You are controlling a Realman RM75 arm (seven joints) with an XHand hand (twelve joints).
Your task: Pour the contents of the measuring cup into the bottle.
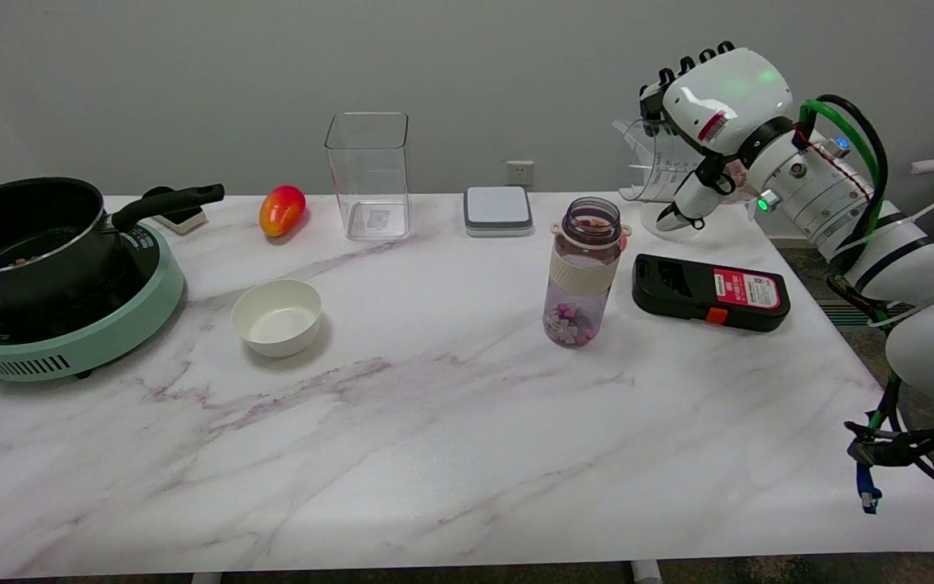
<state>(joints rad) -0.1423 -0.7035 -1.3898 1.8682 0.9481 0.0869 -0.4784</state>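
A clear bottle [582, 272] with a white sleeve stands upright near the table's middle right, its mouth open. Small pink and purple pieces lie at its bottom, and a few show near its neck. My right hand [706, 122] holds a clear measuring cup [652, 161] in the air above the table's back right corner, up and to the right of the bottle. The cup looks tipped on its side, spout toward the left. My fingers wrap its right side and hide part of it. I cannot make out anything inside the cup.
A black device [710, 292] with a red label lies just right of the bottle. A small grey scale [498, 210], a tall clear container [369, 174] and a mango [281, 210] line the back. A white bowl [276, 317] and a pot [25, 235] on a green cooker [70, 332] sit to the left.
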